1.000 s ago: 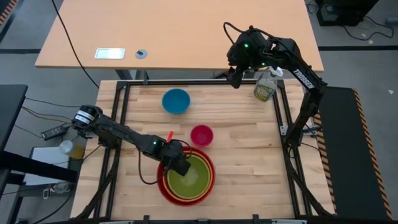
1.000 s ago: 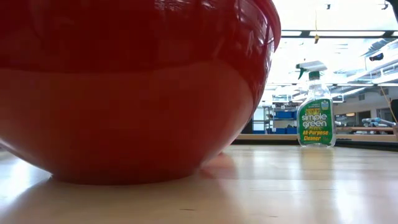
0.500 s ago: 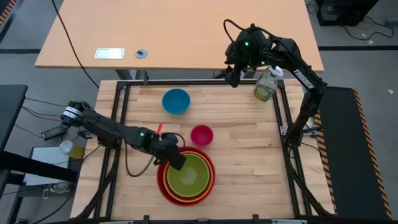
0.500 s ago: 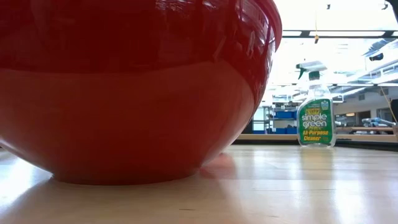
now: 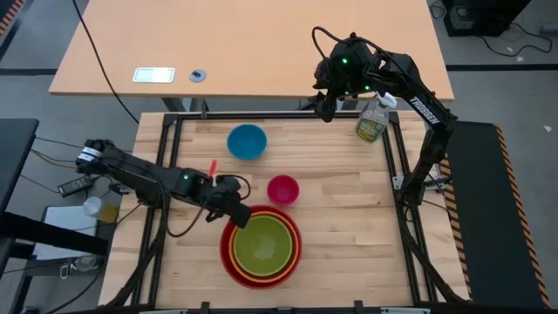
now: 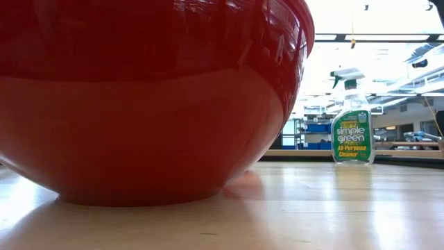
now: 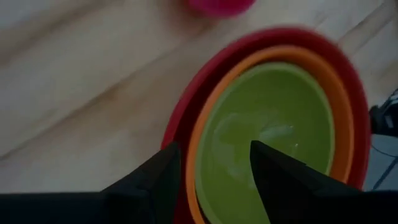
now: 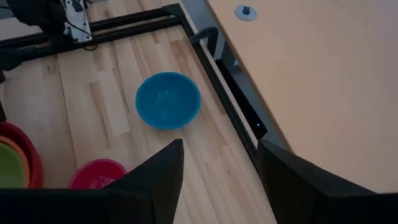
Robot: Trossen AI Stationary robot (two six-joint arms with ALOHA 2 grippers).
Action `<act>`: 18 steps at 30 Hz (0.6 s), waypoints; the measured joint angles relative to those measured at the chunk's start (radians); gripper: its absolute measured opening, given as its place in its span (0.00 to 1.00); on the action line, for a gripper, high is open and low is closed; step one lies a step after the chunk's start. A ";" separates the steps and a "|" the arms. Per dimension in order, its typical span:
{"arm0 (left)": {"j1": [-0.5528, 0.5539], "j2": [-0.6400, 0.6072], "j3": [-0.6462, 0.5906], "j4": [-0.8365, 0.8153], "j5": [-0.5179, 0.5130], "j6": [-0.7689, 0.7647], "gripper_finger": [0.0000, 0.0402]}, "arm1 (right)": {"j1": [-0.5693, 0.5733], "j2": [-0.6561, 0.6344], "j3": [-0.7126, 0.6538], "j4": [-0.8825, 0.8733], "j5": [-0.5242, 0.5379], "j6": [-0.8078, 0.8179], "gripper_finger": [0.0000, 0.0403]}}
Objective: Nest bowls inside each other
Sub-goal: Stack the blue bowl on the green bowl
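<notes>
The red bowl (image 5: 228, 255) stands on its base on the table near the front, with the orange bowl (image 5: 292, 234) nested in it and the green bowl (image 5: 261, 246) nested in that. The pink bowl (image 5: 282, 188) sits just beyond the stack and the blue bowl (image 5: 247, 141) sits farther back; each stands on the table by itself. My left gripper (image 5: 237, 214) hovers open above the stack's far-left rim; in its wrist view the left gripper (image 7: 214, 168) stands clear of the green bowl (image 7: 273, 137). My right gripper (image 5: 324, 106) waits open, high over the table's far edge.
A spray bottle (image 5: 372, 122) stands at the table's far right corner. Black frame rails (image 5: 174, 148) run along the table's edges. Bare wood lies to the right of the stack and between the blue and pink bowls. The red bowl (image 6: 139, 104) fills much of the low view.
My left gripper has risen from the green bowl's left rim and drawn back toward the table's left and far edges. The green bowl stays nested in the orange one. The red bowl has kept still on the table.
</notes>
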 joint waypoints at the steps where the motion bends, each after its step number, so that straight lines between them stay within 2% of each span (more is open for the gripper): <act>1: 0.003 -0.004 0.009 0.000 -0.021 0.019 0.48 | 0.000 0.000 0.000 0.000 -0.006 0.000 0.52; 5: 0.006 -0.012 0.064 0.007 -0.100 0.123 0.48 | -0.001 0.000 -0.015 0.016 -0.070 0.011 0.52; 7: 0.006 -0.008 0.082 0.027 -0.104 0.188 0.48 | 0.000 0.000 -0.043 0.008 -0.109 0.029 0.52; 13: -0.038 0.016 0.088 0.285 -0.062 0.479 0.48 | 0.030 -0.018 -0.160 -0.002 -0.123 0.004 0.52; 18: -0.077 0.072 0.087 0.310 -0.055 0.463 0.48 | 0.031 -0.147 -0.389 0.208 -0.173 -0.005 0.51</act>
